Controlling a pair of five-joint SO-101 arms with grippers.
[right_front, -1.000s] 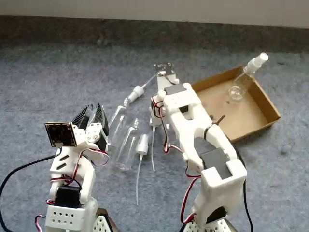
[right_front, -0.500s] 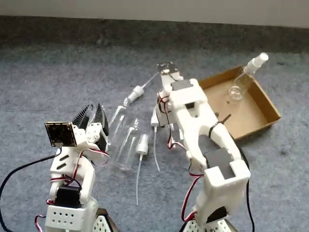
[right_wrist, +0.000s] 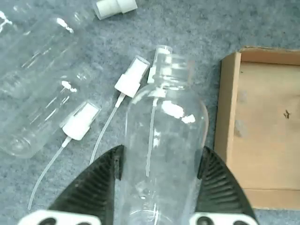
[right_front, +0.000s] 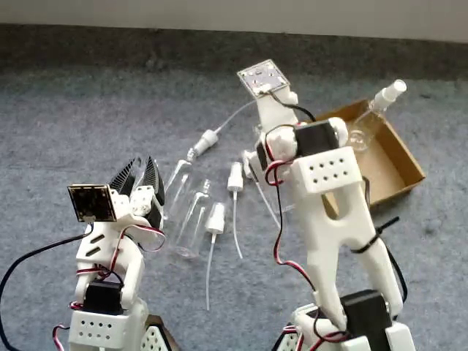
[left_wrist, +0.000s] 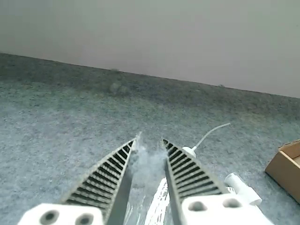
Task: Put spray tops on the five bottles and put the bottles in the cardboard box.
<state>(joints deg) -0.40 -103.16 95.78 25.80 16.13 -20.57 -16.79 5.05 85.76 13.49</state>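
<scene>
Over on the right arm, the right gripper point(right_wrist: 161, 157) is clamping a clear plastic bottle point(right_wrist: 164, 126) between its black ribbed fingers point(right_wrist: 93, 187). The bottle's open threaded neck is pointing away from the wrist and sitting uncapped just beside the wall of the brown cardboard box point(right_wrist: 229, 103). I am looking for print, but the small dark mark point(right_wrist: 287, 114) on the box floor is too small for me to make out. One loose white spray top point(right_wrist: 132, 77) is lying on the grey carpet point(right_wrist: 243, 23) just beside the held bottle's neck. A second spray top point(right_wrist: 80, 121) is lying farther off, next to two more clear bottles point(right_front: 191, 216) resting side by side between the arms. Inside the box a capped bottle point(right_front: 365, 124) is leaning on the far rim, its white top poking past it. The left gripper point(left_wrist: 150, 140) is hovering released, jaws parted, just beside those lying bottles.
</scene>
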